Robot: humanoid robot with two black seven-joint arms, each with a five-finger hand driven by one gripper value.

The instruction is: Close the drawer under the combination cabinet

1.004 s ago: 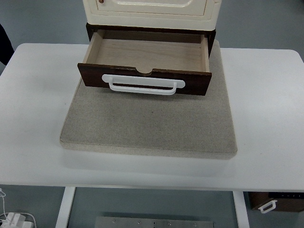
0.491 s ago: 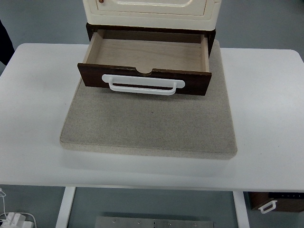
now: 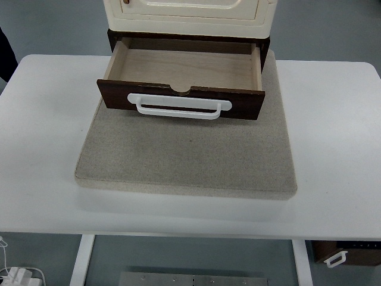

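Item: drawer [image 3: 181, 74], dark brown front, pale wood inside, pulled fully out from under the cream combination cabinet [image 3: 189, 12]; interior holds nothing that I can see. Location: far middle of the bench [image 3: 41, 119], the cabinet standing at the far edge of a grey mat [image 3: 187, 152], the drawer front overhanging the mat's far half. Fitting: white bar handle [image 3: 179, 107], lying flat across the drawer front, facing the bench's near edge; a small half-round notch sits in the front's top rim just above it. My hands: neither one is in the picture, so I cannot tell whether my fingers are spread or curled. Step in hand: the opening approach; nothing is touching the drawer and the closing push is not yet begun. Next move, as I judge it: bring one hand in over the mat to the drawer front, near its middle by the handle, and press straight toward the bench's far edge, square to the front so the drawer does not skew or shove the cabinet back. Other: dark shape at the far left edge, unidentified.
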